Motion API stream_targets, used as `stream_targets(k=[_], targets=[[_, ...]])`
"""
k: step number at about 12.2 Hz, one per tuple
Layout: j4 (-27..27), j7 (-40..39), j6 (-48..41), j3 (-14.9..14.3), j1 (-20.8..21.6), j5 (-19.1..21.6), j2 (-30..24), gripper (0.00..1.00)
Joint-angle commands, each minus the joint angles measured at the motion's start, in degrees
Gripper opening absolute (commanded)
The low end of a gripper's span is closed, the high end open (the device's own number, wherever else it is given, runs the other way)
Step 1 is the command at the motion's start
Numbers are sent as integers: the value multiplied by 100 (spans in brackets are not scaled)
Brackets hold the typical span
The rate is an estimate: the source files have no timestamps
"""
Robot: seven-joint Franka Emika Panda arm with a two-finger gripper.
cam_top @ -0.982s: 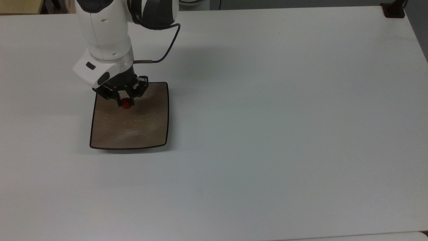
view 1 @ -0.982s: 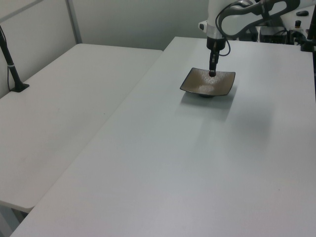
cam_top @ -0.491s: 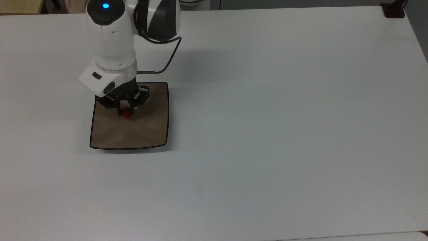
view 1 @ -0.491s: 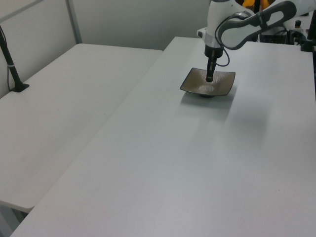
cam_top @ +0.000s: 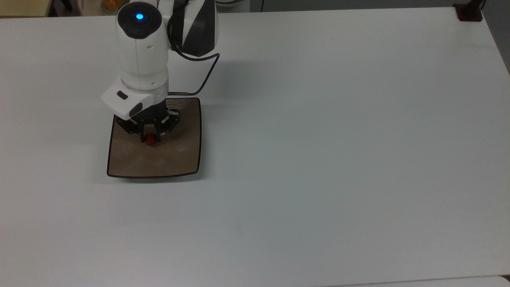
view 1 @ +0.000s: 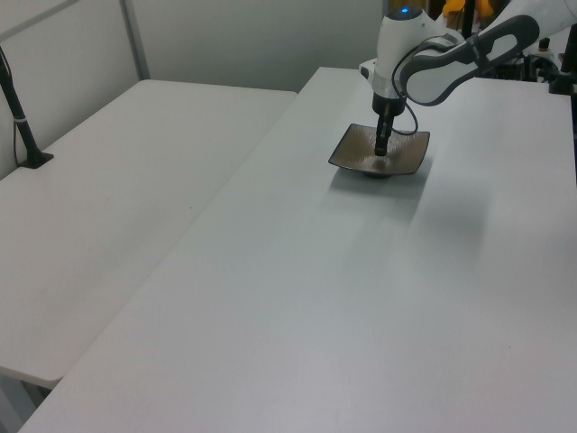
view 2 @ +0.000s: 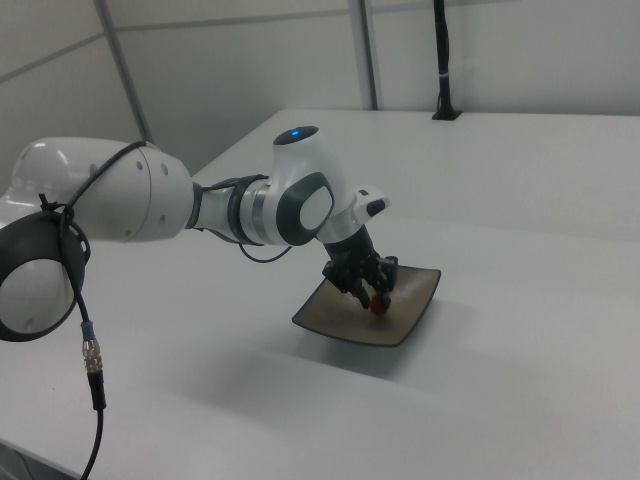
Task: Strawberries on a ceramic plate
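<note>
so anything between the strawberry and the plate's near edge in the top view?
No. In the top view, only bare plate surface lies between the strawberry, in the opening hand, and the ceramic plate's lower edge.

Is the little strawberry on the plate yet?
Cannot tell. The gripper is opening around the strawberry low over the ceramic plate, but contact isn't visible.

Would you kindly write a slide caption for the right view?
The gripper opens around a strawberry low over the brown plate on a white table.
</note>
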Motion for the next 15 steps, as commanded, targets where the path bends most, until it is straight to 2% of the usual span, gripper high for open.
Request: stream_targets(k=[1, 4, 7, 11, 15], targets=[[-127, 221, 86, -54, 70, -93, -129, 100], [-92, 369, -167, -54, 78, -66, -338, 100], [-65, 396, -1264, -62, 245, -23, -996, 100], [13, 379, -2240, -246, 254, 855, -1832, 100], [137, 396, -3365, -335, 517, 1041, -2499, 100]])
